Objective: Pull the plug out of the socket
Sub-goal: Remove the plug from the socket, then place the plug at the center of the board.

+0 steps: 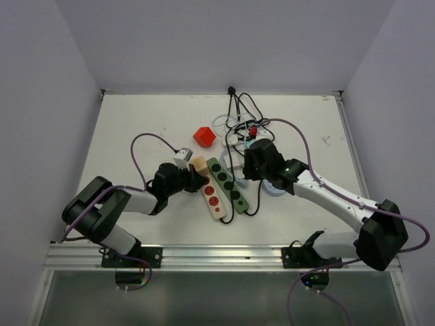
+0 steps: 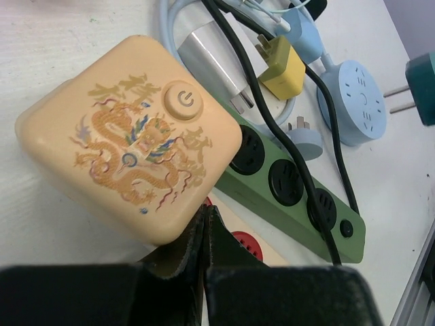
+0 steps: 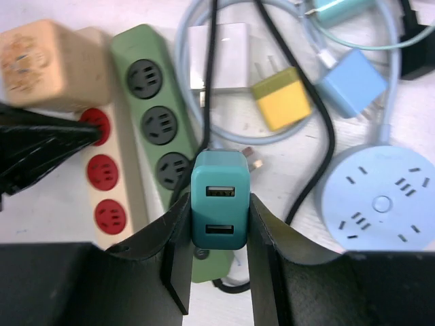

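Right gripper (image 3: pixel 217 210) was clamped on the teal USB charger (image 3: pixel 218 200)! Its prongs were bare and clear of the green power strip (image 3: pixel 134 42), at about 2 o'clock from that strip's middle in the top view. Left gripper (image 2: pixel 206 227), pinched fully closed, had its tip at the cream red-socket strip (image 3: pixel 130 178) at 9 o'clock, beside the dragon-printed cube (image 2: pixel 129 142).
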Tool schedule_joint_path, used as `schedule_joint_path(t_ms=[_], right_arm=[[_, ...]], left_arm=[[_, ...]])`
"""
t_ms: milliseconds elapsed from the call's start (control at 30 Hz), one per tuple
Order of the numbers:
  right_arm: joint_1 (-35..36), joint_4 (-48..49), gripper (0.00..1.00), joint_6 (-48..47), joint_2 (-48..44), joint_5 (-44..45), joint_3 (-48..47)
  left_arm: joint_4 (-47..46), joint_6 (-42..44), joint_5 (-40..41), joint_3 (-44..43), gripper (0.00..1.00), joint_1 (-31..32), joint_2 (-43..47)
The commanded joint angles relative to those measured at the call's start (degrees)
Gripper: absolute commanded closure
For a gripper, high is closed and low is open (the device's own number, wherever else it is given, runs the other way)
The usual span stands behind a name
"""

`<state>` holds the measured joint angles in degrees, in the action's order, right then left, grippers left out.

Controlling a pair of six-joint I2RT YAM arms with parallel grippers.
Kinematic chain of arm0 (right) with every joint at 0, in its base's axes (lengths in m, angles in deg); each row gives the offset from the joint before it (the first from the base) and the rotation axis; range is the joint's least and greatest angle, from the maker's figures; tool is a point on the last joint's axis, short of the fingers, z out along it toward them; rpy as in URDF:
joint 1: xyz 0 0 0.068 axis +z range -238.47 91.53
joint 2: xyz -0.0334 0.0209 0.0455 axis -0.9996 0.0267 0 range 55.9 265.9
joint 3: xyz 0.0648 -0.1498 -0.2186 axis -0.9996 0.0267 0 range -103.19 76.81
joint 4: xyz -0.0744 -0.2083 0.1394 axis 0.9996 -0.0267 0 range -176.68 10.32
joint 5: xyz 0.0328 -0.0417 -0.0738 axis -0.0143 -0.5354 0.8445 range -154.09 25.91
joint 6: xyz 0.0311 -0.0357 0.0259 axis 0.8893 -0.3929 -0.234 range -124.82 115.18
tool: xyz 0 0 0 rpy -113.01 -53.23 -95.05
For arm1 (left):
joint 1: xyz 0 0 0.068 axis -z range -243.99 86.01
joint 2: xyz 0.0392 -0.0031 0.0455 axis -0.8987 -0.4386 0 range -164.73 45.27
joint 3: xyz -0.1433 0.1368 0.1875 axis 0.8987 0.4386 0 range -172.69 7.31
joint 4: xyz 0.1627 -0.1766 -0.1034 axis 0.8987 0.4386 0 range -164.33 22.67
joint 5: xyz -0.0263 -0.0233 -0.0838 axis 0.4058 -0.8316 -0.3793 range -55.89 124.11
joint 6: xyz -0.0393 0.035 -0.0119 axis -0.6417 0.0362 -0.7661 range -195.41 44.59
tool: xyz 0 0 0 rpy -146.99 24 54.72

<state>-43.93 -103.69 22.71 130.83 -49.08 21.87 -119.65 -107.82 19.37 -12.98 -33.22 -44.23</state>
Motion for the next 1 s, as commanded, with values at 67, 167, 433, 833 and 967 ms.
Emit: schedule_joint_path(t_ms=[67,167,433,833,967], right_arm=[[-8.7,3.1,0.97,0.4,-2.3,-5.9,2.8],[-15.2,3.6,0.96,0.3,-1.6,-8.0,3.2],[-34.0,8.0,0.92,0.6,2.0,-18.7,4.7],[-42.7,15.2,0.68,1.7,15.0,-27.9,3.7],[-42.9,14.1,0.54,1.0,15.6,-27.8,3.2]], left_arm=[[11.1,6.3,4.5,3.2,0.94,-0.1,4.2],[10.2,7.4,5.0,4.0,0.9,0.9,7.6],[7.0,9.2,3.2,6.5,0.76,2.5,15.6],[4.4,10.2,2.3,10.4,0.57,2.6,24.5],[5.3,10.3,3.1,10.5,0.55,2.6,25.9]])
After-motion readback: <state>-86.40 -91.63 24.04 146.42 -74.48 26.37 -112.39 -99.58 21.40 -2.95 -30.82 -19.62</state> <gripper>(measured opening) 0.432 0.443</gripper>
